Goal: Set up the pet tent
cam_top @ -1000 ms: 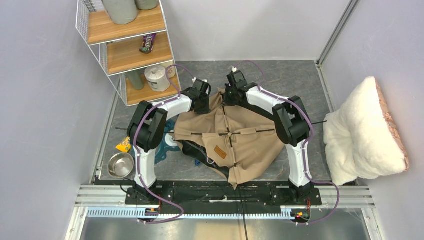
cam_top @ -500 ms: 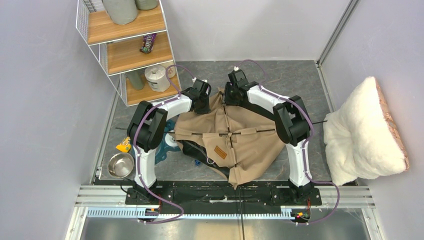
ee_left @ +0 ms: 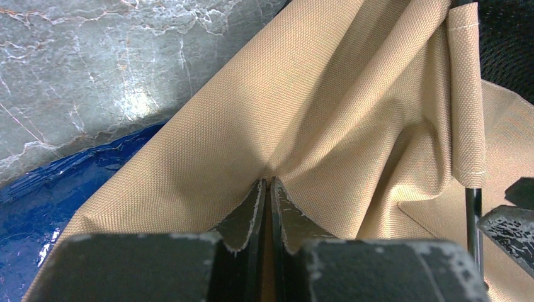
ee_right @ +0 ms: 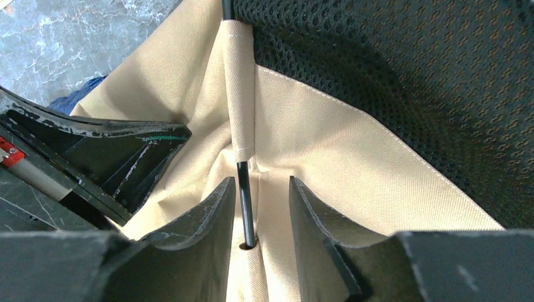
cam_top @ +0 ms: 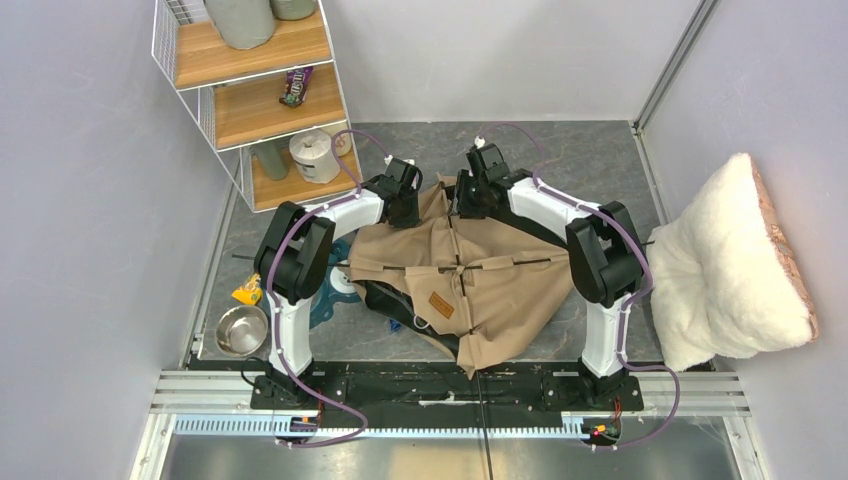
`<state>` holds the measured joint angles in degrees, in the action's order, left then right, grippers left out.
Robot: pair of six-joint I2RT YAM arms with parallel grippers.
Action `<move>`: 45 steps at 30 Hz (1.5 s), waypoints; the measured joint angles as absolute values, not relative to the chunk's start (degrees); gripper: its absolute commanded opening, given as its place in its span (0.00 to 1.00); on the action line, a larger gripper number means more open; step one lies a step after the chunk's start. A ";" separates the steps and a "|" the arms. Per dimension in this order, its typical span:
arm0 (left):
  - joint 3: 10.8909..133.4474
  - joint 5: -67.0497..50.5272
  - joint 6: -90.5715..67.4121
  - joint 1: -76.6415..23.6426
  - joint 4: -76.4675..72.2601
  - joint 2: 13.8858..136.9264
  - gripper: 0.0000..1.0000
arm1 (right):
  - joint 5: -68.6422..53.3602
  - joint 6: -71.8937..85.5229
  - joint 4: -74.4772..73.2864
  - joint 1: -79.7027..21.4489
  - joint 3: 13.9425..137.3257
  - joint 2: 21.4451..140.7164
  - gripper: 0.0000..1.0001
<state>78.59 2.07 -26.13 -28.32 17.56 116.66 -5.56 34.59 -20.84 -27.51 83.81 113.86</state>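
The tan pet tent (cam_top: 500,290) lies collapsed on the floor between the arms, thin black poles crossing on it and a brown patch label (cam_top: 440,305) near its front. At its far edge my left gripper (cam_top: 405,207) is shut on a fold of the tent fabric (ee_left: 327,113), fingertips (ee_left: 252,201) pinched together. Beside it my right gripper (cam_top: 470,197) is open. In the right wrist view a black pole (ee_right: 244,201) leaves a fabric sleeve (ee_right: 240,88) and enters a small hole, untouched between the spread jaws of that gripper (ee_right: 262,189). Black mesh lining (ee_right: 390,69) fills the upper right.
A wire shelf with wooden boards (cam_top: 255,90) stands at the back left. A steel bowl (cam_top: 241,330) and a yellow item (cam_top: 247,291) lie left of the left arm. Something blue (ee_left: 63,189) lies under the tent's edge. A fluffy white cushion (cam_top: 735,260) leans at the right wall.
My right gripper has opened and let go of the pole, and its arm has swung to the right. The left gripper keeps its grip on the fabric.
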 measured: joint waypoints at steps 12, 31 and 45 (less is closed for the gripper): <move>78.61 2.07 -26.13 -28.32 17.58 116.66 0.11 | -8.10 32.10 -20.67 -28.58 82.94 113.60 0.23; 78.61 2.04 -26.13 -28.32 17.61 116.66 0.08 | -7.20 31.68 -23.35 -28.91 87.57 117.16 0.00; 78.61 2.00 -26.09 -28.32 17.61 116.68 0.06 | -5.96 31.75 -28.64 -28.86 95.13 122.37 0.00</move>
